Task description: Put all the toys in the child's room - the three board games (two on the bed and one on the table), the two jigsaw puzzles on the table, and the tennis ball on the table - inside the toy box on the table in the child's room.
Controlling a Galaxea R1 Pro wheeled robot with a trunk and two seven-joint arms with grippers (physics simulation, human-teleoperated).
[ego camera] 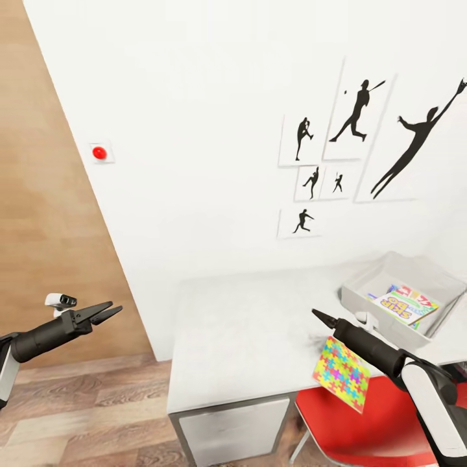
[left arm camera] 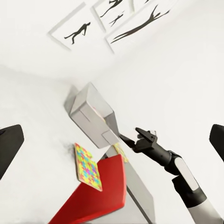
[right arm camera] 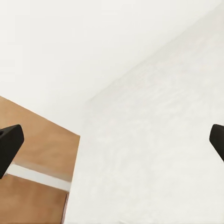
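The light grey toy box (ego camera: 358, 283) stands on the table (ego camera: 246, 324) at the right, against the wall. Printed board games (ego camera: 406, 305) lie flat inside it. A multicoloured jigsaw puzzle (ego camera: 342, 374) hangs tilted at the table's front edge, over the red chair and just below my right forearm. It is not between the fingers. My right gripper (ego camera: 323, 318) is open above the table top, left of the toy box. My left gripper (ego camera: 107, 312) is open in the air left of the table, over the wood floor. The left wrist view shows the toy box (left arm camera: 88, 114), the puzzle (left arm camera: 87, 167) and my right gripper (left arm camera: 134, 136).
A red chair (ego camera: 363, 428) is tucked under the table's right part. Black baseball silhouette posters (ego camera: 357, 123) hang on the white wall above the table. A small red button (ego camera: 98, 152) sits on the wall at the left. Wood flooring (ego camera: 78, 415) lies left of the table.
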